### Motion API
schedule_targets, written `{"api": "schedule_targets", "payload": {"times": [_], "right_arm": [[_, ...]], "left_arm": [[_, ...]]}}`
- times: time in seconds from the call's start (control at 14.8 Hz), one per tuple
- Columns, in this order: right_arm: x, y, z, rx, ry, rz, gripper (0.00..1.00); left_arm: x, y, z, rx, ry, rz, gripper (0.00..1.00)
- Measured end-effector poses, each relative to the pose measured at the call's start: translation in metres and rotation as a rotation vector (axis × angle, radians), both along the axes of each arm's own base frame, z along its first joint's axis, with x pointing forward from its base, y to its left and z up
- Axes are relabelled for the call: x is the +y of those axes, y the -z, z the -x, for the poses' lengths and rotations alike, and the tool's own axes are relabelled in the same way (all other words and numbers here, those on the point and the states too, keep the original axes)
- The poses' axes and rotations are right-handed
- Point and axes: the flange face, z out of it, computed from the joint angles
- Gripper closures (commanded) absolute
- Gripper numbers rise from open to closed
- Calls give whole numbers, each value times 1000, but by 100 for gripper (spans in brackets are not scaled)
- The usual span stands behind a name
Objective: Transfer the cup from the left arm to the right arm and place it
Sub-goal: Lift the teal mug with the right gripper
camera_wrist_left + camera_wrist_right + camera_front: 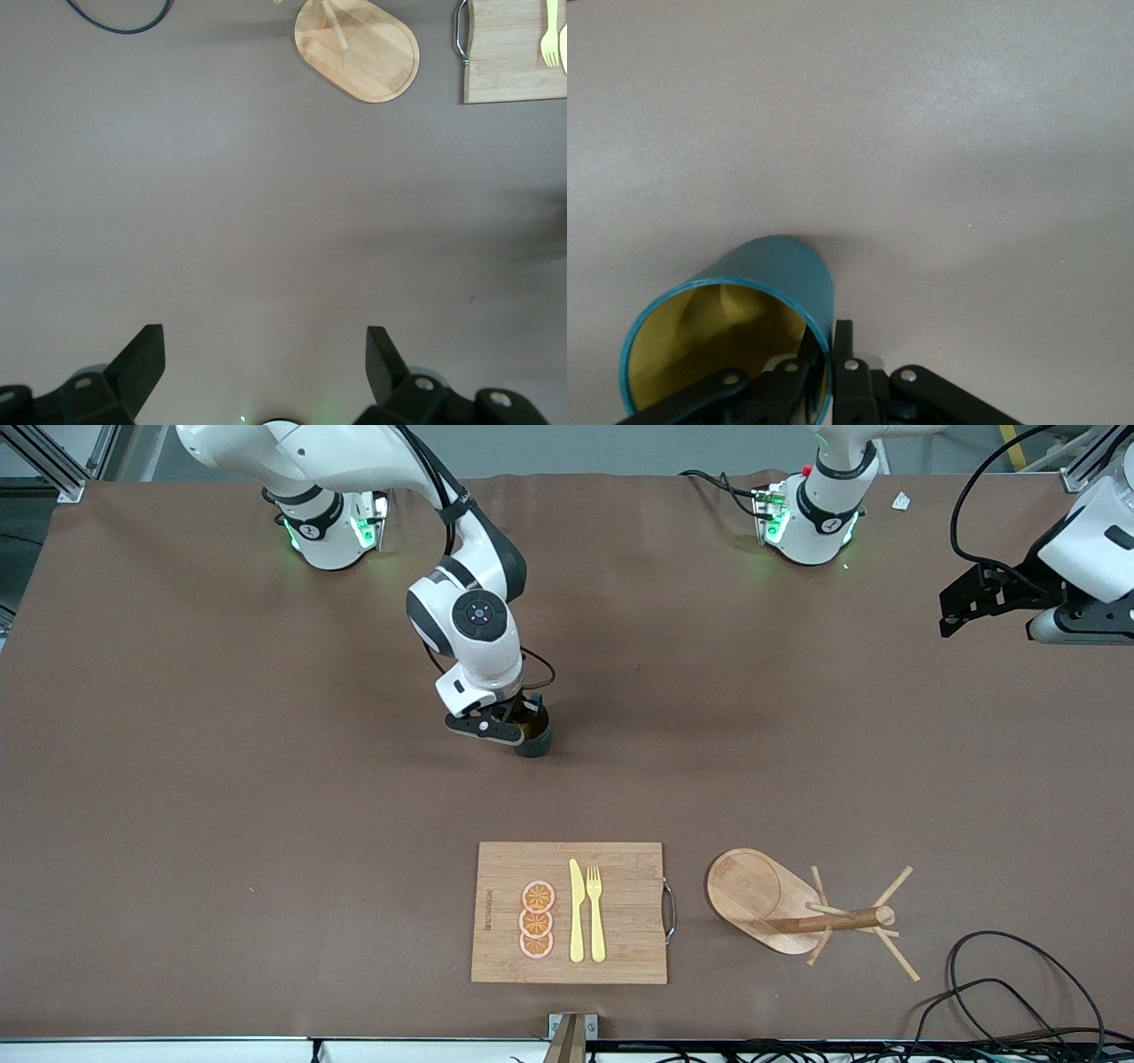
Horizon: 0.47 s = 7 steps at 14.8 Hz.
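The cup, dark teal with a yellow inside, is at the middle of the table, on it or just above it; which one I cannot tell. My right gripper comes down on it from above. In the right wrist view the cup has one finger inside its rim and one outside, and the right gripper is closing on its wall. The handle is hidden. My left gripper waits open over the table's end by the left arm, and the left wrist view shows the gripper with nothing between its fingers.
A wooden board with orange slices, a yellow knife and a fork lies near the front camera. Beside it, toward the left arm's end, stands a wooden mug tree on an oval base. Black cables trail at that front corner.
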Motion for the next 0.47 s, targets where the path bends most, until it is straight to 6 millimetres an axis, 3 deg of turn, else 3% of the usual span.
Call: {"api": "schedule_targets", "payload": {"times": [0.47], "right_arm": [[-1, -2, -4, -7, 23, -6, 100]], "left_arm": [[0, 0, 0, 0, 0, 0, 0]]}}
